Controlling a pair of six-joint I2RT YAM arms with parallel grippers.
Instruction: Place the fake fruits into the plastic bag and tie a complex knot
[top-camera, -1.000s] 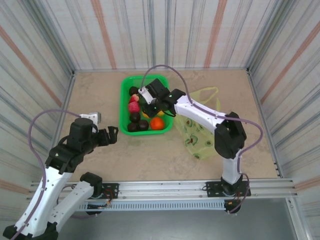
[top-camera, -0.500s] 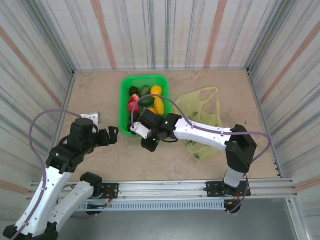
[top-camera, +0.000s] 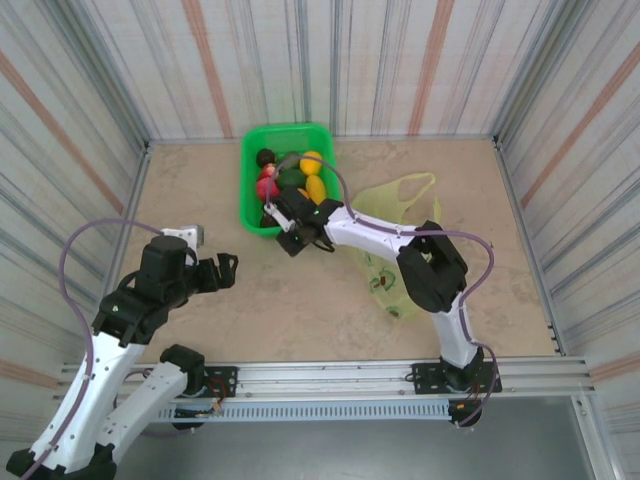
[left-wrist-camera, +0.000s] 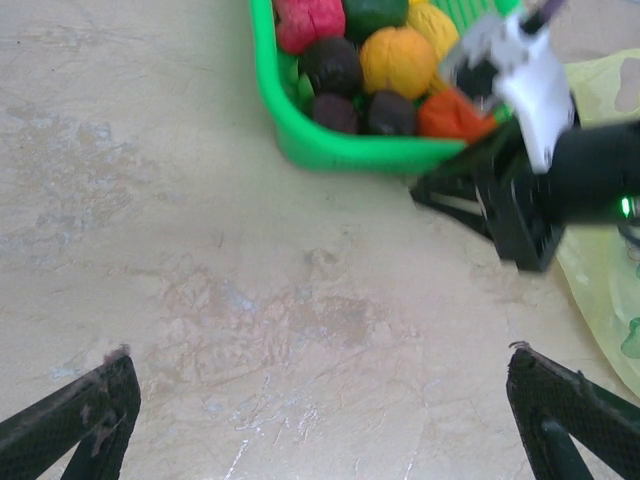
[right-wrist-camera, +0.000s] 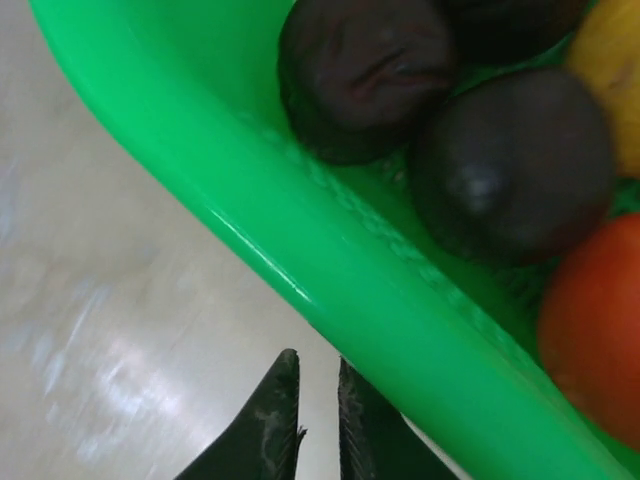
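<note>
Moved: basket (top-camera: 245, 185) pushed toward back wall; right gripper (right-wrist-camera: 314, 366) out of it, at near rim
Right gripper: fingers almost pressed together, nothing held
Left gripper (top-camera: 222, 270): spread wide, idle
Fruits (top-camera: 300, 178): all in basket
Bag (top-camera: 410, 205): flat beside basket, looks unfilled, untied

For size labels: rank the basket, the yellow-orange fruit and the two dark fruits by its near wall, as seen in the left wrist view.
1. basket
2. yellow-orange fruit
3. left dark fruit and right dark fruit: alike, not ranked.
</note>
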